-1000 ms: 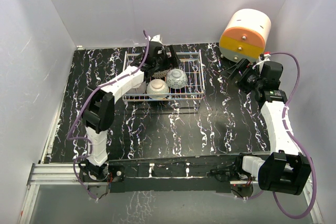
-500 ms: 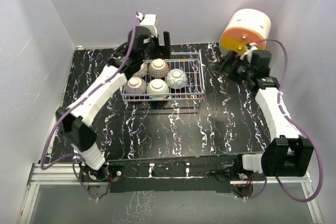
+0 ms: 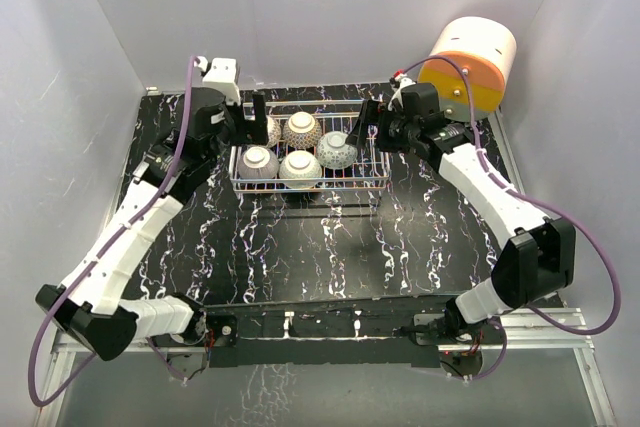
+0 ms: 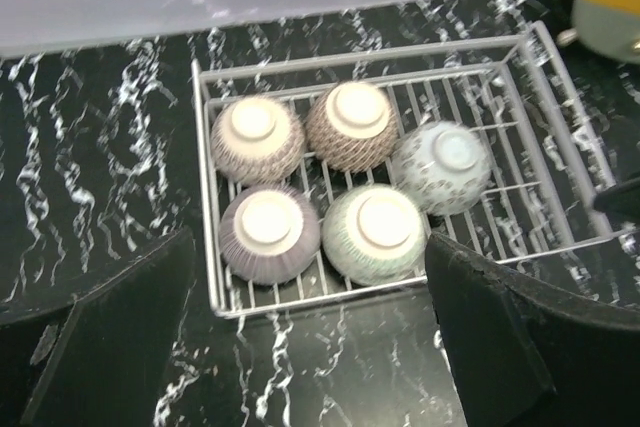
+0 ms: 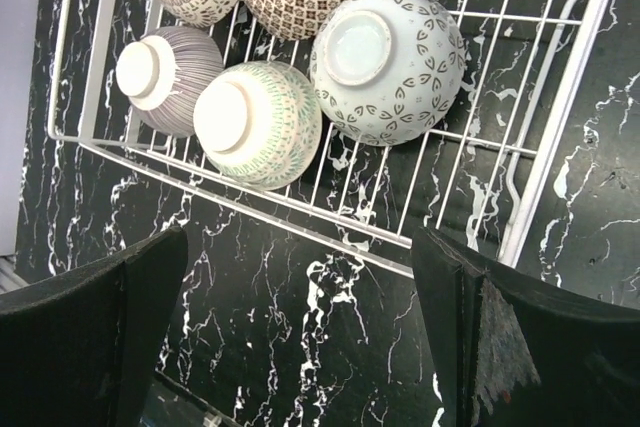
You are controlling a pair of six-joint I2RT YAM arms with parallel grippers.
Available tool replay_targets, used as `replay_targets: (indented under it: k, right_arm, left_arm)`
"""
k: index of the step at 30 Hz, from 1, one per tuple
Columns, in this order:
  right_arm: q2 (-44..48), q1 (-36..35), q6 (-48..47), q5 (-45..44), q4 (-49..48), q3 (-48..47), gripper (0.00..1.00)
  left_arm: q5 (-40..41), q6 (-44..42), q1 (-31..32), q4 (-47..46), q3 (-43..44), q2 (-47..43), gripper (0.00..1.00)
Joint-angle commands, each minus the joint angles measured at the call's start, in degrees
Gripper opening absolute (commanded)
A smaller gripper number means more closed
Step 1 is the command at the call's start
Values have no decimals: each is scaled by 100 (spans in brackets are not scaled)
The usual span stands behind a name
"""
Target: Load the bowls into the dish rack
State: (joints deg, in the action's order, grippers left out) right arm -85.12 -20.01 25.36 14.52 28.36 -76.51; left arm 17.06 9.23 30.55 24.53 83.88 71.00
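Both arms have shifted since a second ago: the left arm backed off from over the dish rack (image 4: 520, 187) to its left end, and the right arm swung over from the orange-and-cream drawer unit (image 3: 468, 65) to the rack's right end. Left gripper (image 4: 310, 347) has its jaws spread wide, nothing between them, nothing touched; it hangs above the marbled table (image 3: 330, 247) just short of the rack's near rail. Right gripper (image 5: 300, 347) is the same: jaws spread wide, holding nothing, off the wire. All five bowls sit in the rack upside down (foot rings up), grouped toward its left end. Back row: brown-patterned bowl (image 4: 257, 137), second brown bowl (image 4: 350, 125), pale bowl with grey motifs (image 4: 442, 165). Front row: purplish striped bowl (image 4: 268, 232), pale green bowl (image 4: 375, 232). In the right wrist view the green one touches the pale one.
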Motion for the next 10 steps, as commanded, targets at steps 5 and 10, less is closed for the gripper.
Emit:
replay_targets:
  k: [5, 10]
  right_arm:
    - [584, -28, -159, -467, -375, 69, 98]
    - [623, -27, -200, -787, -209, 61, 99]
  left_arm:
    - [144, 115, -128, 278, -403, -421, 97]
    - [70, 207, -130, 178, -489, -435, 97]
